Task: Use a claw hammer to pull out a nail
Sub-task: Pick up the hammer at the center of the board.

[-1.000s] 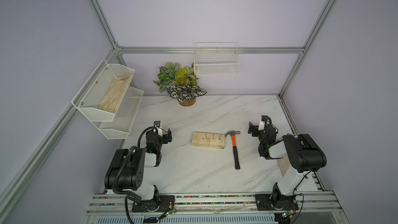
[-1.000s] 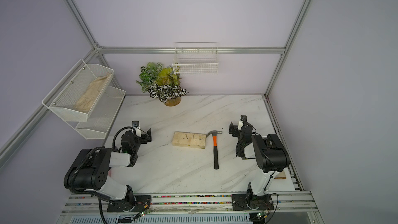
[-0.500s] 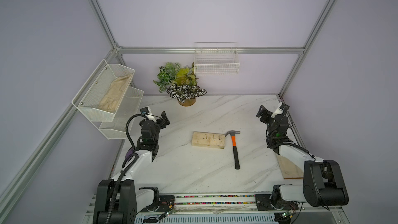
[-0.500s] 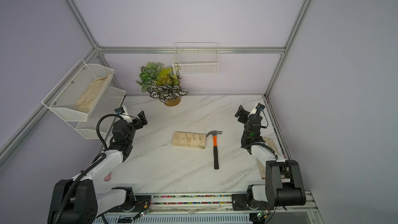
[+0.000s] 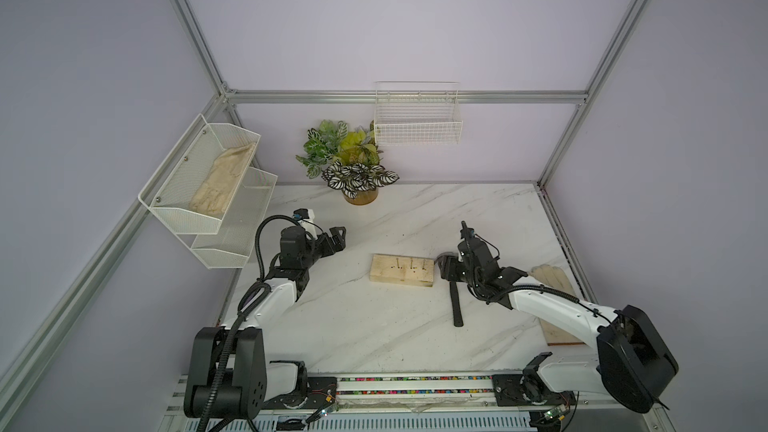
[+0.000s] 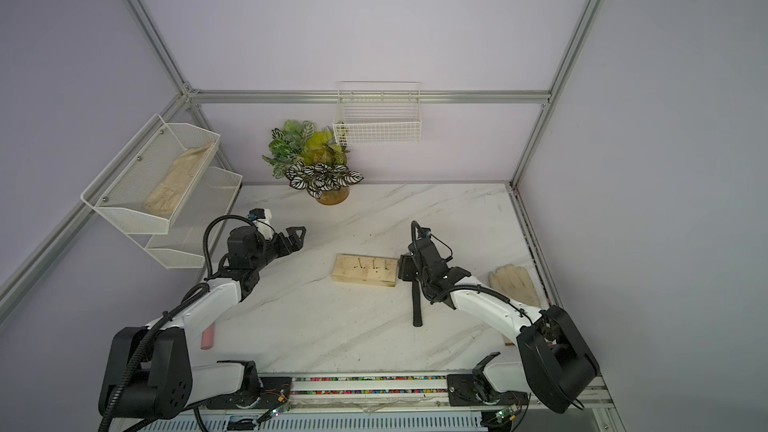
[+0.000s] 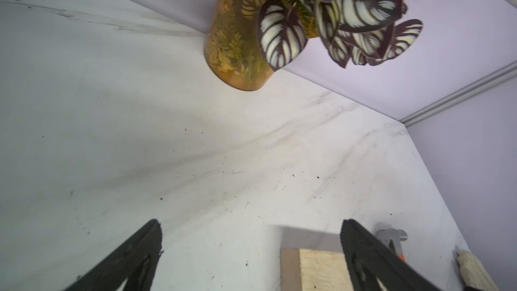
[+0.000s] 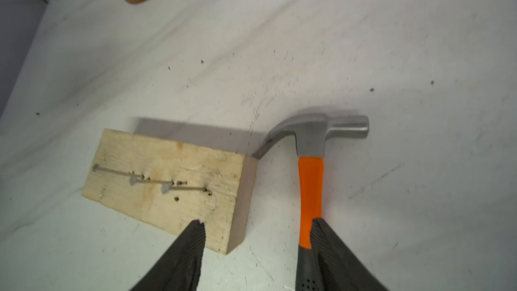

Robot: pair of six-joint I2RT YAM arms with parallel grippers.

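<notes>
Swings right gripper (image 8: pixel 257 225) in from the table's right edge and down over the hammer (image 8: pixel 309 180); nudges left gripper (image 7: pixel 250 225) slightly toward the middle. Has right jaws apart, one finger (image 8: pixel 327 247) over the handle where orange meets black, the other over the wood block (image 8: pixel 167 180), nothing clamped. Holds left jaws wide apart above bare table (image 5: pixel 374 338). Leaves hammer flat on table, claw tip at block's corner. Shows three nails (image 8: pixel 165 188) sticking out of block.
</notes>
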